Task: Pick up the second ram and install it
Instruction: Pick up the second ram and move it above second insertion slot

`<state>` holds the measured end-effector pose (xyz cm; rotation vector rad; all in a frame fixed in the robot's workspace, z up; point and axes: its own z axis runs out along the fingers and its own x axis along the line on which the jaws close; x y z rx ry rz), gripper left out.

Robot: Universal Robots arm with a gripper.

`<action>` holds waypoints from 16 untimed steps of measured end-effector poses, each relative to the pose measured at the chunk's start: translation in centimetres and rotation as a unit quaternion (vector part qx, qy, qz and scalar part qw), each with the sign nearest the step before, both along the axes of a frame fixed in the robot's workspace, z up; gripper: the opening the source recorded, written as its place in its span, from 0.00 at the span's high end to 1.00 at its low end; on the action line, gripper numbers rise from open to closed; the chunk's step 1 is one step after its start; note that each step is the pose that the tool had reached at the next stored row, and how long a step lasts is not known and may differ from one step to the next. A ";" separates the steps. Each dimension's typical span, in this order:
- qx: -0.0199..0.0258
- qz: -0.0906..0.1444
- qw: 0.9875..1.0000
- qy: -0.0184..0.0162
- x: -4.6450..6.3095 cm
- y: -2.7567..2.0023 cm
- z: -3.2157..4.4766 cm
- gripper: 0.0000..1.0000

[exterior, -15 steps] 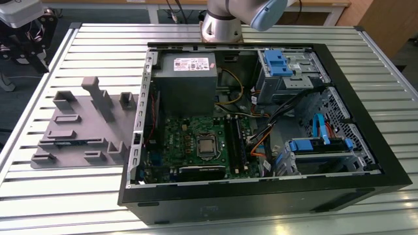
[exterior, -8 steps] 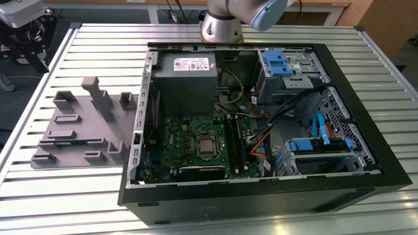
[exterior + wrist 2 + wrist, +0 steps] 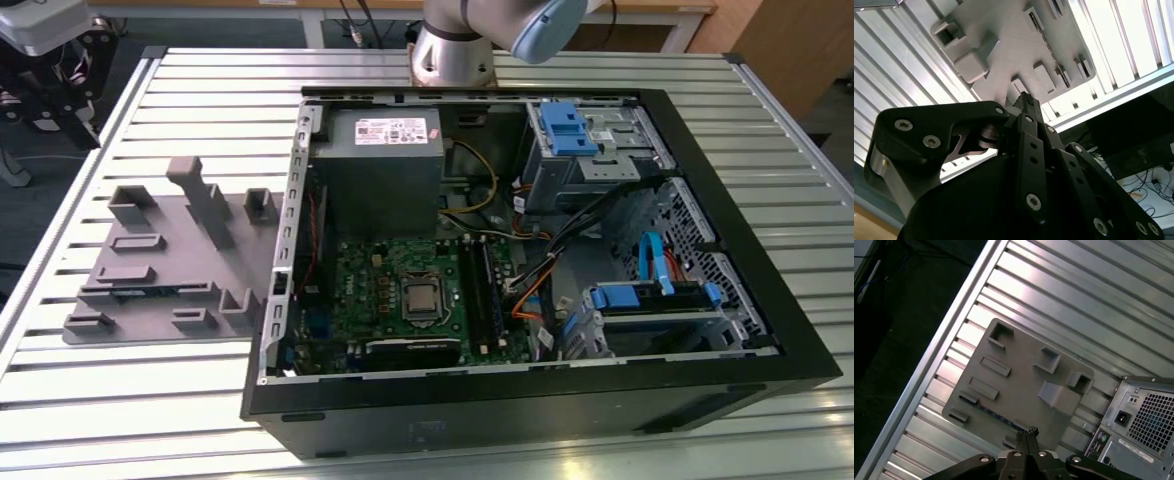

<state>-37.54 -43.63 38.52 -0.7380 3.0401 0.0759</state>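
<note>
One ram [image 3: 995, 414] lies slotted in the gray holder [image 3: 1021, 357]; the claw [image 3: 1029, 433], pinched together and empty, hangs above.

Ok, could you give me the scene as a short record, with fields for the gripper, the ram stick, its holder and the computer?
gripper: shut, nothing held, pointed toward the gray holder, apart from it
second ram: standing on edge in a slot of the gray holder, not gripped
gray holder place: on the slatted metal table, at the exterior view's left of the computer case
computer case: open, green motherboard showing
</note>
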 end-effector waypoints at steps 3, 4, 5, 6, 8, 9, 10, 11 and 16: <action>0.000 0.006 1.000 0.000 0.0 0.00 0.00 0.89; 0.000 0.009 1.000 0.000 0.0 0.00 0.00 0.89; 0.000 0.013 1.000 0.000 0.0 0.00 0.00 0.89; 0.000 0.019 1.000 0.000 0.0 -0.01 0.00 0.89; 0.000 0.032 0.999 0.000 -0.1 -0.01 0.00 0.89; 0.000 0.039 0.999 0.000 -0.1 -0.01 -0.01 0.89; 0.000 0.046 0.999 0.000 -0.1 -0.01 0.00 0.89; 0.000 0.053 0.999 0.000 -0.1 -0.01 0.00 0.89; 0.000 0.089 0.996 0.000 -0.1 -0.01 -0.03 0.89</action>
